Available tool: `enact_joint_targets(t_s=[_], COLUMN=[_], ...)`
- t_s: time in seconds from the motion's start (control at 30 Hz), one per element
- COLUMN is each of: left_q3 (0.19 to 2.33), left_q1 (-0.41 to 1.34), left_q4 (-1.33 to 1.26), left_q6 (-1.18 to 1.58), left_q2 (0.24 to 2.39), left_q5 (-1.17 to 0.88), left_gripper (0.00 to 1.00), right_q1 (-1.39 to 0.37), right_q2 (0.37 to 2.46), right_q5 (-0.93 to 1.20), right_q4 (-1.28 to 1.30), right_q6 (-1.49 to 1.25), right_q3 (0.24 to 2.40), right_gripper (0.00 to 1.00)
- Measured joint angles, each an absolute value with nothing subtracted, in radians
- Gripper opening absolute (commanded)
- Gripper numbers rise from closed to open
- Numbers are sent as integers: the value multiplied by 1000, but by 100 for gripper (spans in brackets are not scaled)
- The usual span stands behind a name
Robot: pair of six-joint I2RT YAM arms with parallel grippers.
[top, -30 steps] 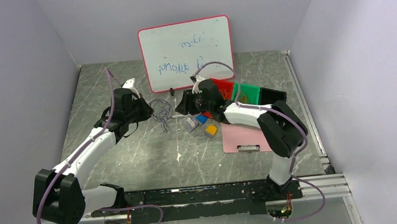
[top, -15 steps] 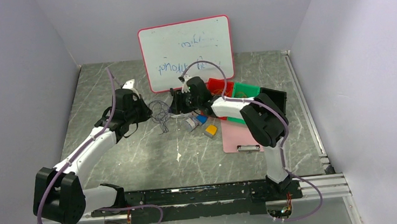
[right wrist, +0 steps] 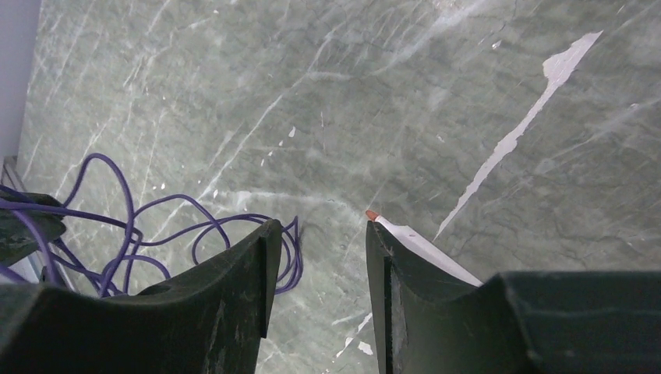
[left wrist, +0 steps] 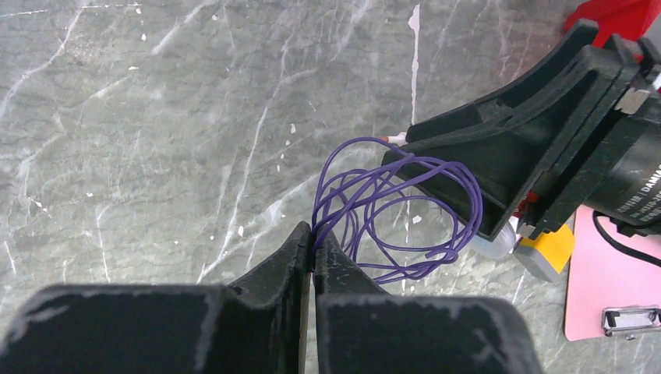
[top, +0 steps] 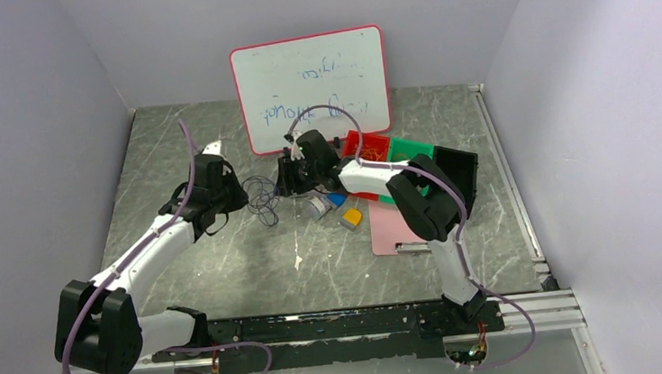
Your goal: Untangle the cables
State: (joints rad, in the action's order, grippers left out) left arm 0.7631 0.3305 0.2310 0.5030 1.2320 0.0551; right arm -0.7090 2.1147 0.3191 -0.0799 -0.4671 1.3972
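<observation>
The cables (top: 261, 196) are a small tangle of thin purple loops hanging from my left gripper above the grey table between the two arms. In the left wrist view the cables (left wrist: 394, 210) spread out ahead of my left gripper (left wrist: 313, 243), which is shut on a strand at the loops' near edge. My left gripper (top: 241, 195) sits just left of the tangle. My right gripper (top: 284, 178) is at its right side, open, with one finger (left wrist: 499, 156) behind the far loops. In the right wrist view my right gripper (right wrist: 318, 232) holds nothing, and the cables (right wrist: 204, 224) lie left of its left finger.
A whiteboard (top: 310, 89) leans on the back wall. Red (top: 365, 146) and green (top: 415, 154) open bins, a black box (top: 461, 163), a pink clipboard (top: 396, 228), a yellow block (top: 352, 217) and a grey cylinder (top: 316, 208) lie right of the tangle. A thin white stick (right wrist: 421, 243) shows by the right finger.
My right gripper has swung left from beside the small blocks to the right edge of the tangle. My left gripper has drawn slightly left, still shut on the cable.
</observation>
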Motion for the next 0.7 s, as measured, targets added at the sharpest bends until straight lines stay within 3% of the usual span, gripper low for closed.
enact_joint_targets(t_s=[0.7], left_q3=[762], left_q1=[331], left_q4=[231], left_q6=[504], left_q2=[1213], left_q5=[75], left_gripper=[7], right_q1=[-722], right_q2=[2127], right_q5=[385], right_q4=[-125], right_q6=[-469], right_q3=[1375], right_gripper=[47])
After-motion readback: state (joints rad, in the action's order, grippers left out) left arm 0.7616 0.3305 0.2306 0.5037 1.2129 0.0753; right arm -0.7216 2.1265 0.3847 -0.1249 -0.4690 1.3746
